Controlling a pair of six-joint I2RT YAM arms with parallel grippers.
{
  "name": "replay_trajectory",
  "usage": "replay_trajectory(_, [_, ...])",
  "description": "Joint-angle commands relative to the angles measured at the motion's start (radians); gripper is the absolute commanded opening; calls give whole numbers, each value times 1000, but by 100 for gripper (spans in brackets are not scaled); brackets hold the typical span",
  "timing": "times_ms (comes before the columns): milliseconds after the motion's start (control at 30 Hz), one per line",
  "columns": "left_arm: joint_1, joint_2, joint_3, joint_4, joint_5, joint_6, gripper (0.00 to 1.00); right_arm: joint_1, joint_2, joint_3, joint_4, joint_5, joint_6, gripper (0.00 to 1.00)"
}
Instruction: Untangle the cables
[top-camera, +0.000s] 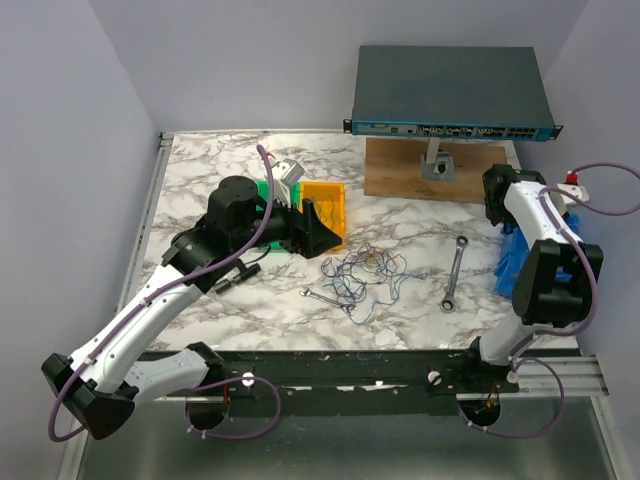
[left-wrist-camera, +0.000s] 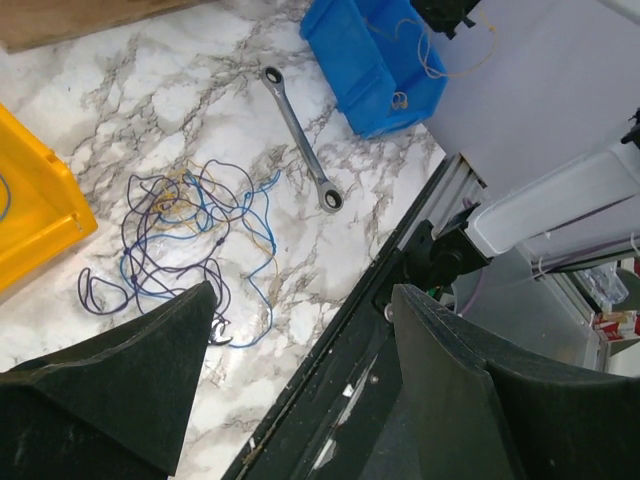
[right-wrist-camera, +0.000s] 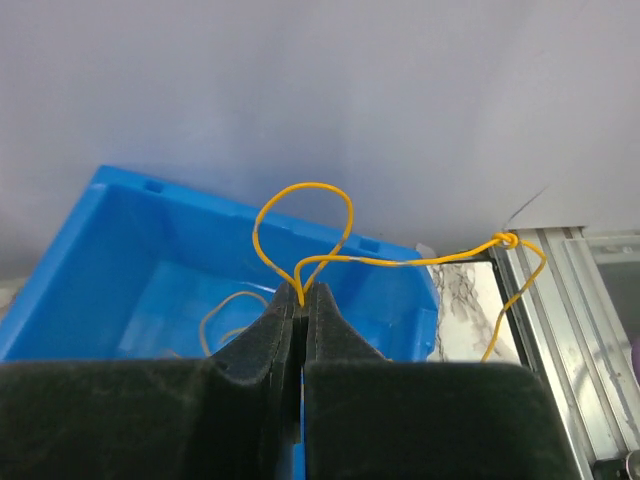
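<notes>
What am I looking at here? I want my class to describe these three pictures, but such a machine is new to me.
Two robot arms are bolted to a marble table. One picture looks down from above; the other two come from cameras on the wrists, so black fingers fill the foreground. On the table lie a tangle of thin cables, a steel wrench, a yellow bin and a blue bin. The left gripper is open near the tangle, holding nothing. The right gripper is shut on one yellow wire over the blue bin.
</notes>
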Motion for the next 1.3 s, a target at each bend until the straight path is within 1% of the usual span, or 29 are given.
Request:
replay_trajectory(0, [11, -3, 19, -40, -11, 46, 74, -38, 92, 11, -133, 64, 237, 1])
replay_trajectory(33, [15, -3, 10, -34, -10, 46, 74, -43, 124, 23, -134, 63, 245, 2])
replay_trajectory(67, [17, -2, 1, -27, -10, 46, 74, -49, 150, 38, -134, 58, 249, 13])
replay_trajectory(133, [22, 3, -14, -13, -8, 46, 74, -51, 201, 76, -134, 37, 220, 51])
replay_trajectory(167, [26, 10, -20, -9, -7, 45, 74, -52, 215, 94, -134, 24, 205, 67])
replay_trajectory(200, [28, 15, -26, -1, -4, 42, 74, -51, 217, 97, -131, 9, 203, 74])
replay_trajectory(233, [28, 20, -28, 3, 1, 40, 74, -52, 206, 95, -104, -5, 174, 78])
replay_trajectory(267, [31, 25, -32, 10, 6, 38, 74, -51, 184, 79, -32, -22, 99, 80])
replay_trajectory(300, [31, 27, -36, 17, 12, 34, 74, -53, 156, 53, 64, -41, -4, 82])
replay_trajectory(333, [33, 28, -39, 22, 16, 31, 74, -54, 114, 14, 209, -75, -123, 83])
replay_trajectory(367, [33, 28, -43, 24, 20, 29, 74, -56, 71, -28, 353, -144, -302, 84])
replay_trajectory(400, [32, 26, -47, 27, 22, 28, 74, -60, 11, -88, 523, -210, -431, 86])
replay_trajectory(467, [33, 20, -53, 27, 22, 30, 74, -70, -110, -194, 752, -398, -607, 90])
replay_trajectory(500, [34, 17, -56, 25, 20, 32, 74, -70, -167, -241, 847, -499, -684, 96])
replay_trajectory(567, [35, 9, -68, 28, 22, 34, 74, -70, -302, -333, 977, -669, -779, 100])
replay_trajectory(633, [35, -1, -96, 42, 19, 28, 74, -70, -398, -384, 1043, -851, -859, 100])
replay_trajectory(667, [34, -5, -118, 57, 18, 20, 74, -69, -435, -396, 1059, -961, -915, 100])
replay_trajectory(700, [34, -9, -148, 78, 17, 10, 74, -69, -475, -416, 1083, -1113, -957, 99])
replay_trajectory(733, [33, -11, -177, 109, 17, -11, 75, -70, -504, -431, 1094, -1225, -1000, 99])
replay_trajectory(767, [32, -10, -216, 140, 22, -28, 75, -69, -533, -447, 1097, -1368, -1025, 99])
replay_trajectory(800, [29, -10, -250, 181, 28, -49, 76, -67, -550, -461, 1092, -1462, -1043, 99])
replay_trajectory(900, [12, 6, -340, 262, -3, -75, 77, -24, -598, -496, 1077, -1645, -1061, 97])
replay_trajectory(967, [-7, 27, -377, 299, -44, -74, 77, 57, -619, -514, 1073, -1671, -1076, 95])
replay_trajectory(1067, [-46, 60, -421, 354, -118, -79, 77, 235, -613, -524, 1064, -1614, -1092, 94])
replay_trajectory(1167, [-90, 78, -457, 411, -198, -80, 76, 341, -555, -528, 1038, -1565, -1080, 86])
replay_trajectory(1267, [-134, 104, -464, 416, -283, -59, 76, 419, -525, -561, 1023, -1497, -1072, 82])
